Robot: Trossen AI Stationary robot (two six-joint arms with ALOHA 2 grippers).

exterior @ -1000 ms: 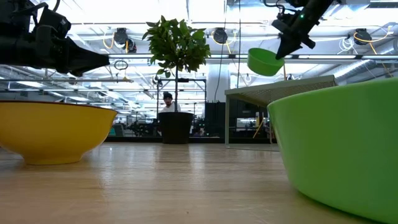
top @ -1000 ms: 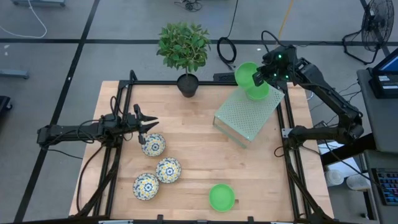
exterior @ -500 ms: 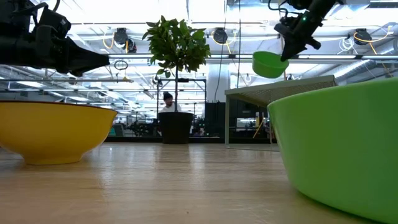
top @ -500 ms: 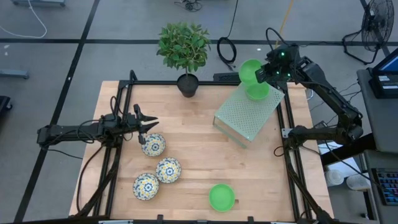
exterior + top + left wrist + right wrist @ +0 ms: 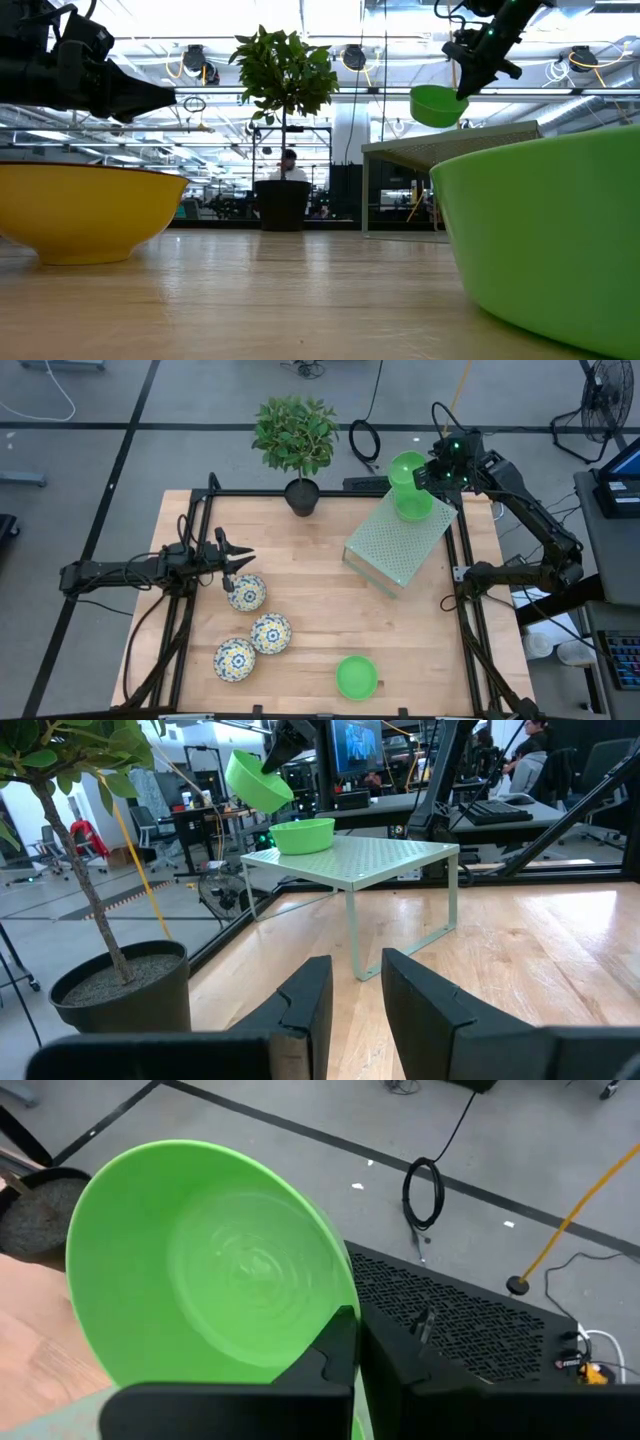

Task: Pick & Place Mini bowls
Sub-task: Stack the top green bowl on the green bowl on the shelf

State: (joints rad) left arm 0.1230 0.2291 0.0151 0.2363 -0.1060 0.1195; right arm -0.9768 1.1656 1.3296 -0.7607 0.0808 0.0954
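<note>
My right gripper is shut on a plain green mini bowl, in the air over the far corner of the pale green perforated rack. A second green bowl rests by its base on that rack. A third green bowl sits near the table's near edge. Three floral bowls stand on the left half. My left gripper hovers open just beyond the farthest floral bowl and touches nothing. My right gripper pinches the green bowl by its rim, one finger inside the bowl and the other outside. The fingers come from above and from the table's right side. The bowl is lifted clear and hangs tilted below the fingers, above the rack.
A potted plant in a black pot stands at the far edge, left of the rack. A black frame runs along the table's sides. Bare wood lies between the floral bowls and the rack. A person shows far behind the table.
My right gripper has carried the green bowl a short way toward the table's far edge and slightly right, staying shut on it. The bowl now hangs more over the far side of the bowl on the rack. The left arm has kept still.
</note>
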